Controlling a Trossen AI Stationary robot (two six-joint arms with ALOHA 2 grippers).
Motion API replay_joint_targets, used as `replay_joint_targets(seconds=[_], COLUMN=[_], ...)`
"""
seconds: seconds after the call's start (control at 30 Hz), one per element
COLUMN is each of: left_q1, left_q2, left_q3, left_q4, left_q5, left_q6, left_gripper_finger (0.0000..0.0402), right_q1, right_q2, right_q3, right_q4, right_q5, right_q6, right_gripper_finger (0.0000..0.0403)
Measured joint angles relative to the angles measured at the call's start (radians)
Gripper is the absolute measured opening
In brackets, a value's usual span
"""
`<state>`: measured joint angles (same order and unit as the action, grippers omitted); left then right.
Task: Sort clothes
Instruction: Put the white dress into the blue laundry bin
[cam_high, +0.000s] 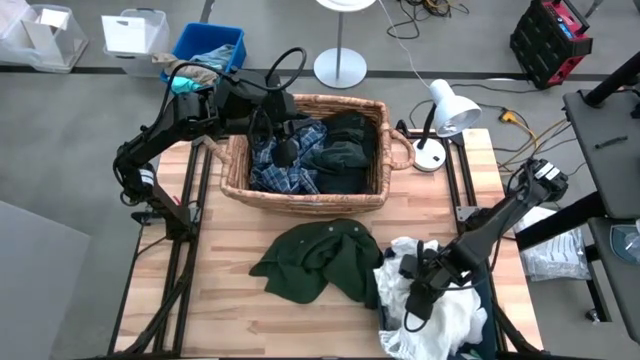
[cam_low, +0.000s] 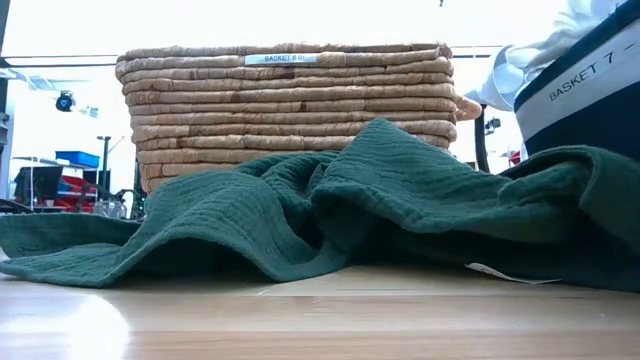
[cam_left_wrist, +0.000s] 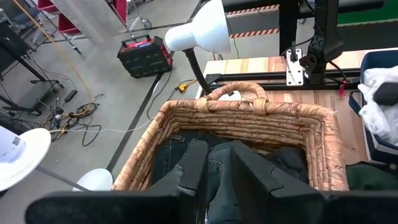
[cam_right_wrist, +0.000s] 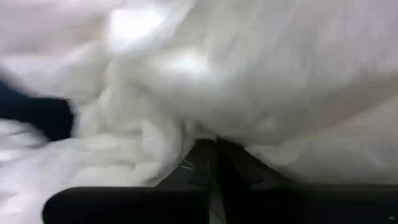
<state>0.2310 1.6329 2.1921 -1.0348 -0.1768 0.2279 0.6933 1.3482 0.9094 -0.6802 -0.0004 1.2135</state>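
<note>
At the tabletop's front right corner, the right gripper is sitting closed in the white clothes; the left gripper, nearly closed, is hovering over the wicker basket.

R end effector fingers together | buried in white cloth | dark patch at edge

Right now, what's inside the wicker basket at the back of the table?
The wicker basket holds a navy plaid garment on the left and dark, near-black clothes on the right. The left gripper hangs over the plaid one. Anything beneath those layers is covered.
</note>
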Motion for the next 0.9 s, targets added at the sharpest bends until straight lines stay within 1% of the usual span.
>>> replay_joint_targets(seconds=[0.2,0.37,0.5,0.63,0.73,0.8,0.9], left_q1=[0.0,0.0,0.0,0.002,0.002,0.003,0.003], left_q2=[0.0,0.0,0.0,0.0,0.0,0.0,0.0], left_q3=[0.0,0.0,0.0,0.0,0.0,0.0,0.0], left_q4=[0.0,0.004,0.005,0.015,0.014,0.014,0.014], left_q5=[0.0,0.0,0.0,0.0,0.0,0.0,0.0], left_q6=[0.023,0.03,0.051,0.058,0.058,0.061,0.071], left_gripper_finger=[0.0048,0.0048,0.0048,0.0048,0.0048,0.0048,0.0048], right_q1=[0.0,0.0,0.016,0.075,0.118,0.141,0.155], right_q2=[-0.008,-0.007,-0.001,0.035,0.068,0.093,0.147], right_q3=[0.157,0.293,0.368,0.424,0.444,0.445,0.445], right_q4=[-0.185,-0.267,-0.239,-0.175,-0.174,-0.177,-0.204], right_q5=[-0.084,-0.103,-0.103,-0.104,-0.108,-0.111,-0.111], right_q6=[0.01,0.03,0.048,-0.02,-0.011,0.005,0.006], right_gripper_finger=[0.0012,0.0013,0.0013,0.0015,0.0035,0.0061,0.0111])
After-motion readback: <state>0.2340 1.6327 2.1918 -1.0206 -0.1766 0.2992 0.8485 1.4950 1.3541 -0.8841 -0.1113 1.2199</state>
